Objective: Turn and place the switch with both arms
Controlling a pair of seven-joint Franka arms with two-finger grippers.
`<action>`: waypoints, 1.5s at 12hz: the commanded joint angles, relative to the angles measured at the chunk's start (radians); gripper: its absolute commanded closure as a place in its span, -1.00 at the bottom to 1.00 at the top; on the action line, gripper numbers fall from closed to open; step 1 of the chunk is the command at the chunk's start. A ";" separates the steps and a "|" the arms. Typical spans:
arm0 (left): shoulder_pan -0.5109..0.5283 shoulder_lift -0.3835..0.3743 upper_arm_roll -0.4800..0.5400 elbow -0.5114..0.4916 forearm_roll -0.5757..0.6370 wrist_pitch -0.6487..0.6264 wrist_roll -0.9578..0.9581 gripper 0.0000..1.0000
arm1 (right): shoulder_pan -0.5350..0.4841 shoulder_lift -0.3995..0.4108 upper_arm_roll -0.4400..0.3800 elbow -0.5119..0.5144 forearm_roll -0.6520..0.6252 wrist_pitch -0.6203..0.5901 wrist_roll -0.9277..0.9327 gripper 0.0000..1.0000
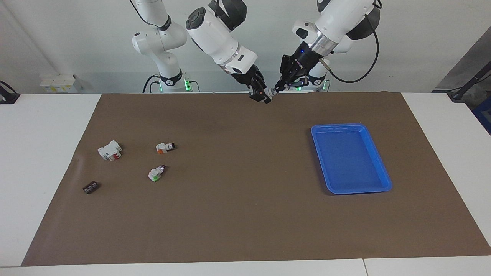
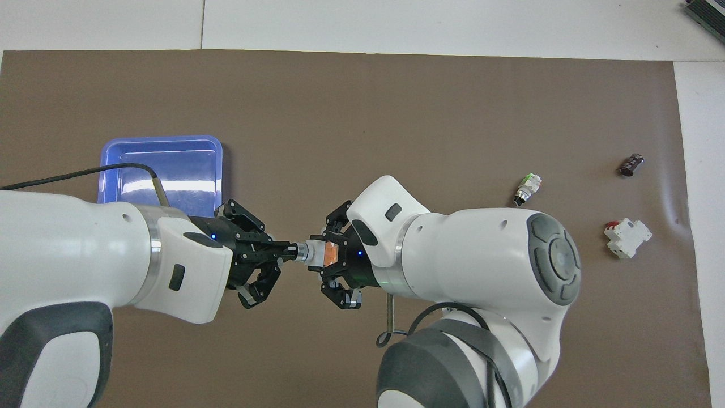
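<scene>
- The blue tray (image 2: 160, 148) has its robot-side end hidden under the left arm (image 2: 85, 255) in the overhead view
- The switch (image 2: 320, 253) shows only its orange block and white neck between the two grippers; its knob end is buried in the left gripper (image 2: 286, 253)
- In the facing view the switch (image 1: 269, 93) is too small to read
- The small black part (image 1: 90, 187) is too small to identify
- Both arms' bases are cut off at the overhead view's bottom edge

White table (image 1: 46, 161) under brown mat (image 1: 238, 214) — plain pale wall (image 1: 76, 38), even light.
</scene>
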 commanded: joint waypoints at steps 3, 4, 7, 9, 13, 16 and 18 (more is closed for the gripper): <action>0.025 0.006 0.026 -0.002 0.080 -0.032 0.029 1.00 | -0.023 -0.032 -0.008 0.001 0.002 -0.029 0.047 0.62; 0.025 0.006 0.026 -0.002 0.081 -0.033 0.029 1.00 | -0.025 -0.034 -0.010 0.001 0.000 -0.032 0.046 -0.91; 0.025 0.006 0.028 -0.003 0.089 -0.032 0.029 1.00 | -0.040 -0.043 -0.017 0.001 0.000 -0.044 0.040 -1.00; 0.026 0.005 0.028 -0.005 0.114 -0.033 0.029 1.00 | -0.093 -0.069 -0.020 0.002 0.002 -0.088 0.044 -1.00; 0.049 -0.001 0.028 -0.014 0.329 -0.079 0.027 1.00 | -0.247 -0.104 -0.025 0.011 -0.001 -0.228 0.046 -1.00; 0.097 -0.024 0.028 -0.051 0.503 -0.179 0.020 1.00 | -0.322 -0.103 -0.025 0.011 -0.140 -0.211 0.049 -1.00; 0.129 -0.035 0.026 -0.060 0.602 -0.230 0.018 1.00 | -0.379 -0.101 -0.025 0.010 -0.216 -0.191 0.060 -1.00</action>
